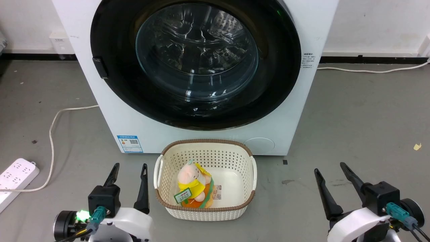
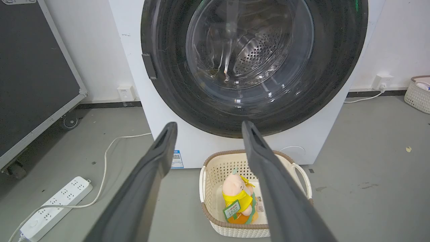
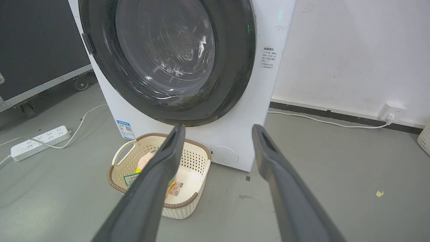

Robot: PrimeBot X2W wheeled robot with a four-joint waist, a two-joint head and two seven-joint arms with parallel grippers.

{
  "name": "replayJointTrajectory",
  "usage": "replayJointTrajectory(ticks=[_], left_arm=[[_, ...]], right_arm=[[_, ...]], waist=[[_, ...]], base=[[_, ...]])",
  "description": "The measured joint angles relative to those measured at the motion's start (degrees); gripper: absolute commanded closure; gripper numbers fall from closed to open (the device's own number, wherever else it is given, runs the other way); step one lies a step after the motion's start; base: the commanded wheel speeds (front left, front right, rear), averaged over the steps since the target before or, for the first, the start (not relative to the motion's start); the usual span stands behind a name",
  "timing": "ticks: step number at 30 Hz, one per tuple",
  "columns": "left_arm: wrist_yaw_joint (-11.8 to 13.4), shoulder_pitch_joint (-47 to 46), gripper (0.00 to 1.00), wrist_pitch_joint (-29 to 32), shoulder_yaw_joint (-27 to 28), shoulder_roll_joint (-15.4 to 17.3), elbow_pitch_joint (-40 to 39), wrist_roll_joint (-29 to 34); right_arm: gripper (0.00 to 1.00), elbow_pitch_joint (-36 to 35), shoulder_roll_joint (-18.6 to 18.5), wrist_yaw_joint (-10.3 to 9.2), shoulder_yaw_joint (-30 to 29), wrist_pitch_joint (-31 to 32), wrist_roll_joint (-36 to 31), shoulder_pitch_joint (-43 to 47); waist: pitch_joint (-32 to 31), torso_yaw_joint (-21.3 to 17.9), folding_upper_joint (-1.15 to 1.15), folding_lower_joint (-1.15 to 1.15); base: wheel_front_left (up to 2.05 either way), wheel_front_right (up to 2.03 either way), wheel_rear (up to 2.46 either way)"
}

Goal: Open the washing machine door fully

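Observation:
The white washing machine (image 1: 111, 111) (image 2: 201, 148) (image 3: 248, 111) stands ahead on the floor. Its door (image 1: 114, 40) (image 2: 168, 84) (image 3: 235, 67), a glossy black disc with a clear glass centre, lies flat against the front, closed. A small handle tab (image 1: 100, 68) (image 2: 149, 66) (image 3: 88, 43) sits on the door's left rim. My left gripper (image 1: 130, 169) (image 2: 207, 129) hovers low at the lower left, open and empty. At the lower right my right gripper (image 1: 331, 169) (image 3: 217, 131) is open too, holding nothing. Both are well short of the door.
A cream basket (image 1: 242, 201) (image 2: 210, 174) (image 3: 198, 161) with a plush toy (image 1: 193, 183) (image 2: 237, 195) sits on the floor just before the machine, between my grippers. A white power strip (image 1: 15, 176) (image 2: 55, 208) (image 3: 40, 137) and its cable (image 1: 52, 134) lie left. A black wheeled case (image 2: 30, 74) stands farther left.

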Motion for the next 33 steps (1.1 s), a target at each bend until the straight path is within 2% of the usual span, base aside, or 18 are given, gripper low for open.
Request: replayJointTrajectory(ticks=[11,33], left_arm=[[0.21,-0.29,0.00,-1.42,-0.66,0.00,0.04,0.00],[0.77,-3.18,0.00,-3.97,-2.64,0.01,-0.47,0.00]], right_arm=[[0.00,0.24,-0.03,0.00,-0.07,-0.96,4.19,-0.57],[0.00,2.38,-1.18,-0.01,-5.05,2.91,20.53,-12.84]], waist=[[1.47,0.12,0.00,0.00],[7.55,1.40,0.00,0.01]], base=[[0.00,0.00,0.00],[0.00,0.00,0.00]])
